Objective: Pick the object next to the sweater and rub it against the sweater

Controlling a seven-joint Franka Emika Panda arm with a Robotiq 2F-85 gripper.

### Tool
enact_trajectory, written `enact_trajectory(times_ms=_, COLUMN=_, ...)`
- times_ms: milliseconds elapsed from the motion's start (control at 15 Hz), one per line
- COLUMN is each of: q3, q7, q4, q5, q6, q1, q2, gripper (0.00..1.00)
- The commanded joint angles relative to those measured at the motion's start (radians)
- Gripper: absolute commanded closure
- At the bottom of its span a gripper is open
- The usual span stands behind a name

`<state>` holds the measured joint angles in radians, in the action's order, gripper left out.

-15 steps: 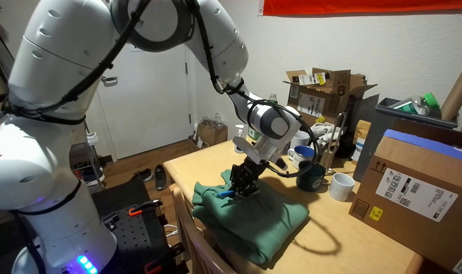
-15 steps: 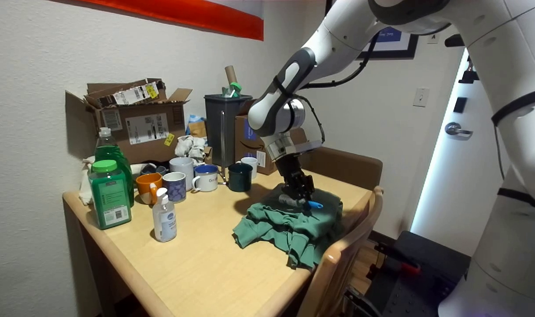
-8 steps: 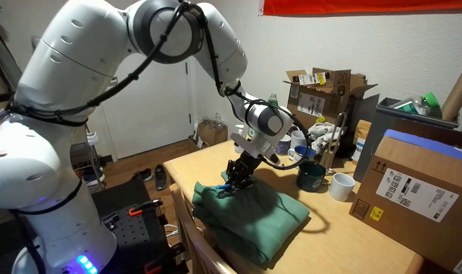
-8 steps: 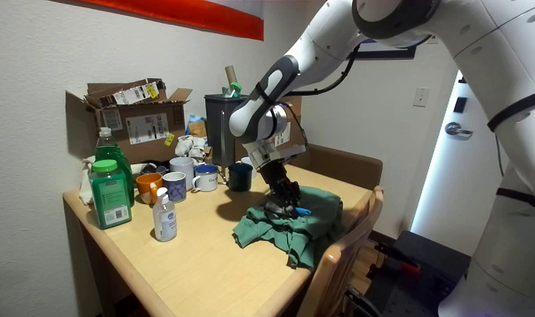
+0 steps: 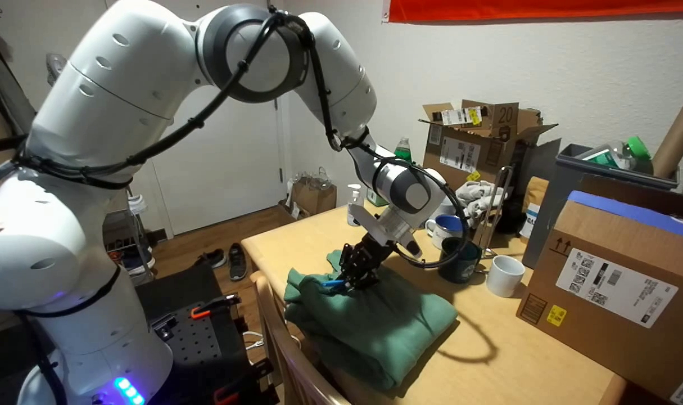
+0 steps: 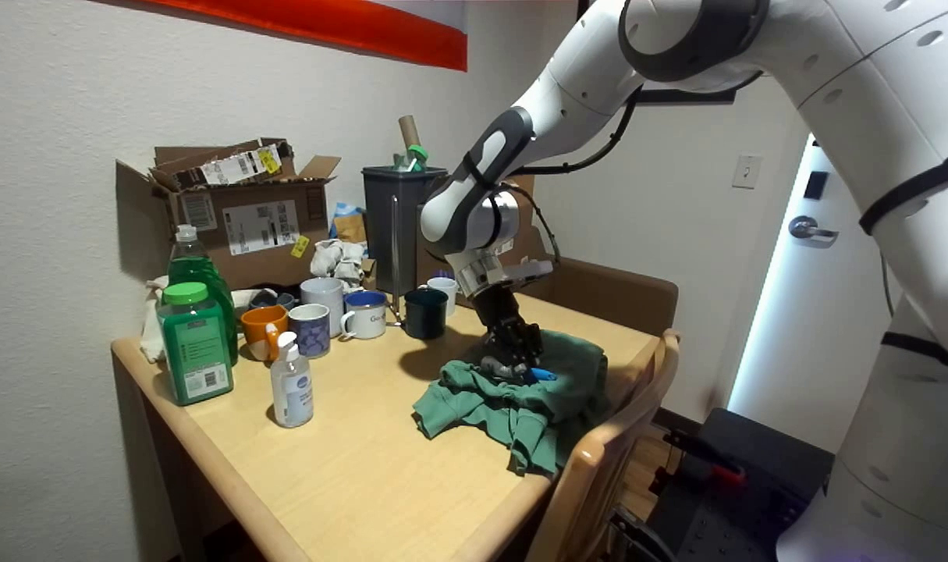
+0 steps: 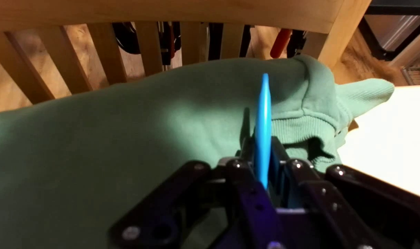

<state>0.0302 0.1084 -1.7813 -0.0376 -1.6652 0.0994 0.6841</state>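
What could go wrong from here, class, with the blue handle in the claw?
The blue handle is slim, so it might twist in the claw. The sweater is rumpled and could bunch under rubbing. It lies at the edge of the table, beside the chair, so strokes might push it off.

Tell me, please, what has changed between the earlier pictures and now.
Carrying the blue item, the gripper moved a little over the sweater, roughly toward the pump bottle, then came partly back. Nothing was newly grasped or released. The sweater, pump bottle and dark green mug stayed put.
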Motion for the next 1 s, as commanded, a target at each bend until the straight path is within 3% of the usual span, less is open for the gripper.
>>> enact_trajectory(times_ms=0, q3=0.017, q7=-0.004, q4=-0.089, q5=-0.044, q6=-0.032, q1=0.040, q2=-0.072, gripper=0.97)
enact_trajectory(times_ms=600, q3=0.025, q7=0.034, q4=-0.058, q5=-0.083, q6=-0.014, q1=0.095, q2=-0.008, gripper=0.97)
enact_trajectory(times_ms=933, q3=0.014, q7=0.193, q4=-0.074, q5=-0.128, q6=-0.046, q1=0.157, q2=0.002, gripper=0.97)
